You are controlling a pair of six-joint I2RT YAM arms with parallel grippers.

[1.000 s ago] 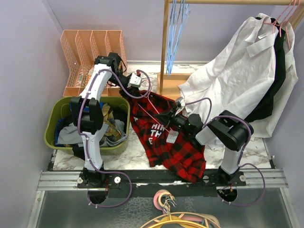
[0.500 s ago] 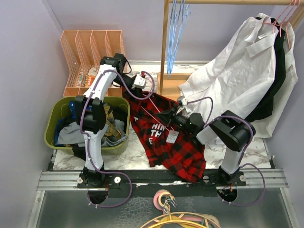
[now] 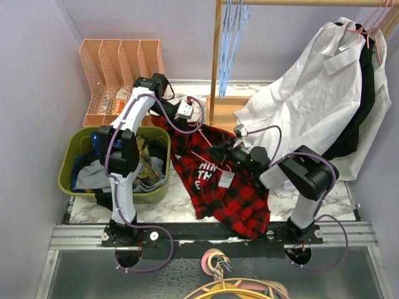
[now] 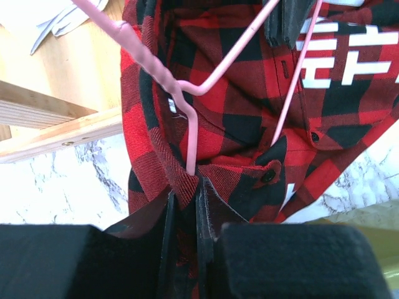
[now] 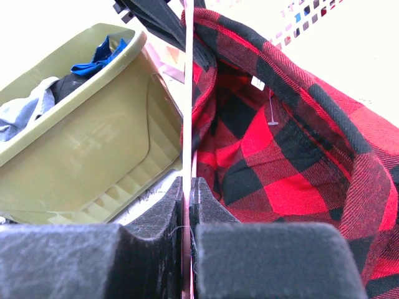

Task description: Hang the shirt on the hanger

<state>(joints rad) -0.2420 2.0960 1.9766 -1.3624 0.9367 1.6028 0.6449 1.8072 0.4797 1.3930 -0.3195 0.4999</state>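
Observation:
The red-and-black plaid shirt (image 3: 218,187) with white lettering lies spread on the marble table and hangs over its front edge. The pink hanger (image 3: 201,146) lies across the shirt's upper part, and its wire runs into the collar opening. My left gripper (image 3: 179,119) is at the shirt's top edge, shut on the collar fabric (image 4: 181,187) next to the hanger's wire (image 4: 193,134). My right gripper (image 3: 219,151) is over the middle of the shirt, shut on the hanger's thin wire (image 5: 187,124), with the shirt (image 5: 274,137) open on its right.
A green bin (image 3: 67,182) of clothes stands at the left and also shows in the right wrist view (image 5: 81,137). An orange file rack (image 3: 118,62) stands behind it. A wooden rack post (image 3: 215,62) carries light-blue hangers (image 3: 230,37), a white shirt (image 3: 312,93) and a black garment (image 3: 365,106).
My left arm has swung a little to the right and forward, closing its jaws on the collar. The right gripper and the hanger have barely moved.

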